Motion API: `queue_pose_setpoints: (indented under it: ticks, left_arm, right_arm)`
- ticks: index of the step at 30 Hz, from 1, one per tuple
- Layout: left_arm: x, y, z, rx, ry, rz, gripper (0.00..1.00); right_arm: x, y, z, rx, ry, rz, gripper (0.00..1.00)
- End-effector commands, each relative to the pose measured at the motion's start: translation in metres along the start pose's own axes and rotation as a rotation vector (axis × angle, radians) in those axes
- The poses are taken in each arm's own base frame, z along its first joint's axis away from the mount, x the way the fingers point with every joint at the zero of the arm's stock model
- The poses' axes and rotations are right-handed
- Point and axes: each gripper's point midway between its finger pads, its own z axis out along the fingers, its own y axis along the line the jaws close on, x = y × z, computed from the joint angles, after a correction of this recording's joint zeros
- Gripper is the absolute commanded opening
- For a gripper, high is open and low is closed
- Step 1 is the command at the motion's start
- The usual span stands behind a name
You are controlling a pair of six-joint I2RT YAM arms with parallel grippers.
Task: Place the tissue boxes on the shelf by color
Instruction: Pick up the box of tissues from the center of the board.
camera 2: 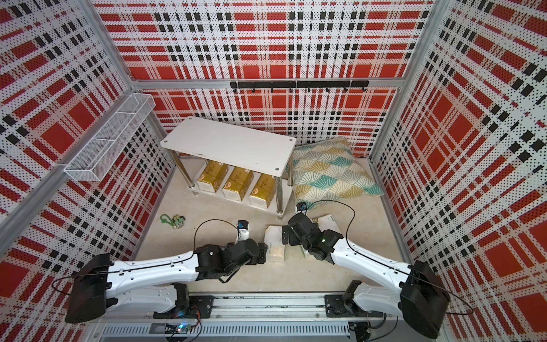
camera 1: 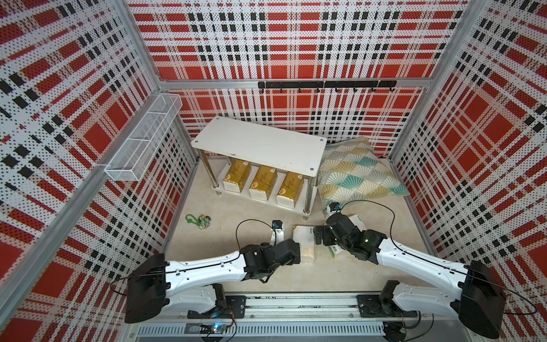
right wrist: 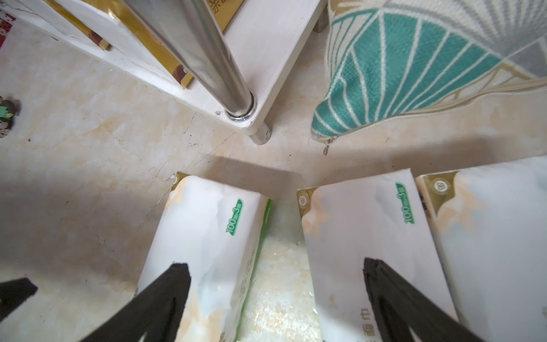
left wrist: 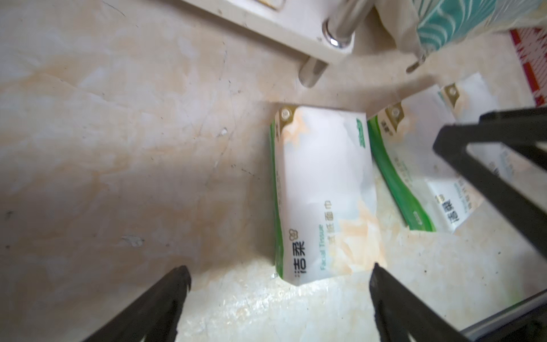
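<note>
Both arms reach inward from the near rail, over the counter (camera 1: 236, 213). The left arm (camera 1: 204, 268) lies low and extends rightward. Its jaws are wide and hold nothing, facing the near short end of the leftmost white pack (camera 1: 305, 241). In the left wrist view that end lies between the two fingers (left wrist: 165, 296), closer to one of them.

The right arm (camera 1: 414, 260) reaches leftward, its wrist covering most of the other two white packs in both top views. Its jaws are likewise wide and empty, and hang over the gap between the leftmost pack and the middle white pack (right wrist: 364, 237), one finger over each. Contact cannot be judged. The third white pack (right wrist: 488, 237) lies just beside the middle one.

Just beyond the packs stand the front right chrome leg (right wrist: 207, 59) of the shelf (camera 1: 260, 145) and a corner of the fan-patterned pillow (camera 1: 355, 174). A green keychain (camera 1: 196, 220) lies well to the left.

All three white packs lie flat on the counter, long axes running from the arms toward the shelf and slightly fanned. Three gold packs (camera 1: 263, 182) sit side by side on the shelf's lower board, long axes front to back, short ends toward the arms.
</note>
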Motion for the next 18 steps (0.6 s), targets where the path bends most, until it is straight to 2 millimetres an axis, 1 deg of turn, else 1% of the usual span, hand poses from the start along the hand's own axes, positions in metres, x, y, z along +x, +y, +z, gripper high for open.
queue_pose_setpoints:
  ticks: [1, 5, 9, 13, 15, 18]
  left_arm:
    - [0.004, -0.020, 0.007, -0.003, -0.005, 0.006, 0.99]
    - [0.006, -0.041, 0.015, 0.003, -0.003, 0.039, 0.99]
    - [0.005, -0.057, 0.018, 0.020, 0.004, 0.051, 0.99]
    - [0.010, -0.063, 0.027, 0.007, 0.024, 0.064, 0.99]
    - [0.014, -0.063, 0.034, -0.015, 0.039, 0.081, 0.99]
    - [0.014, -0.063, 0.040, -0.047, 0.041, 0.106, 0.99]
  right_arm:
    - [-0.018, -0.007, -0.011, 0.031, -0.050, 0.009, 1.00]
    - [-0.025, -0.011, -0.012, 0.041, -0.062, 0.008, 1.00]
    - [-0.024, -0.013, -0.012, 0.044, -0.064, 0.004, 1.00]
    - [-0.022, -0.015, -0.010, 0.042, -0.066, 0.010, 1.00]
    - [-0.022, -0.015, -0.009, 0.038, -0.066, 0.012, 1.00]
    - [-0.023, -0.014, -0.009, 0.029, -0.072, 0.011, 1.00]
